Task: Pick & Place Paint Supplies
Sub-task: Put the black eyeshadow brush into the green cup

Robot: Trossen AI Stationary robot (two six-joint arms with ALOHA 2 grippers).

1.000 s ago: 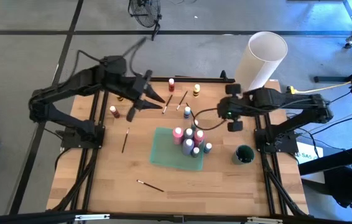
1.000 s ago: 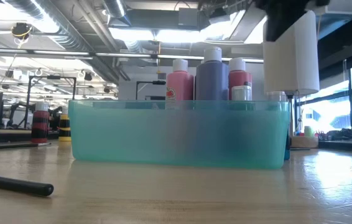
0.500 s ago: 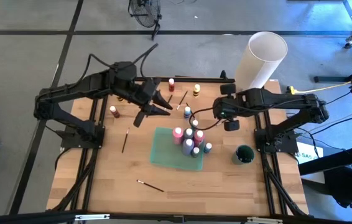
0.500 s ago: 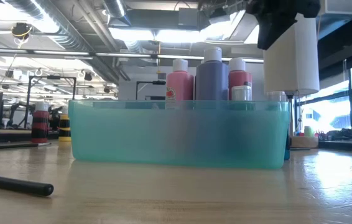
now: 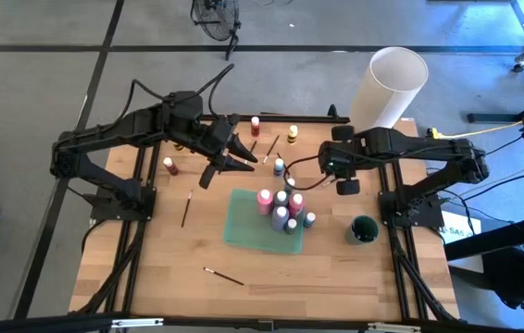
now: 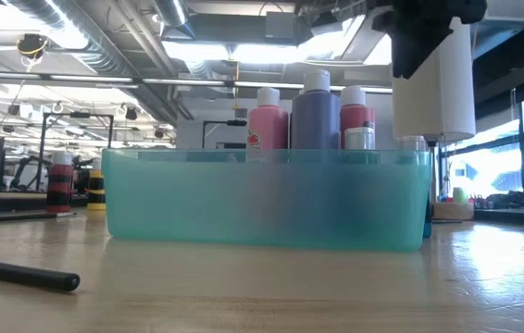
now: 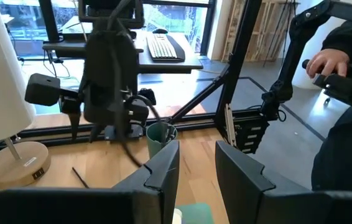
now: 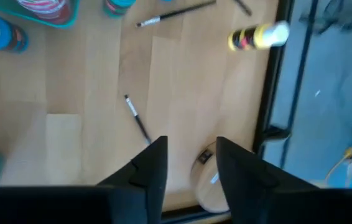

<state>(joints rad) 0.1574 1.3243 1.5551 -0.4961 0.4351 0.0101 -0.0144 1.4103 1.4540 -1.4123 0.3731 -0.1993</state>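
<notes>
Wooden surface [image 5: 271, 268] on a grey workshop floor; teal tray [image 5: 243, 227] at frame centre holds about seven paint bottles [image 5: 280, 208]. Since a second ago the left pincer [image 5: 236, 157] has shifted right, toward the brushes [image 5: 271, 148] at upper centre; its jaws stand slightly parted, apparently empty. Right pincer [image 5: 334, 159] sits near the blue bottle [image 5: 279, 166], narrow gap, nothing held. Sorting continues. Strays: red bottle [image 5: 169, 166], two brushes lower left. Large white cylinder [image 5: 387, 88] crowds the right arm.
</notes>
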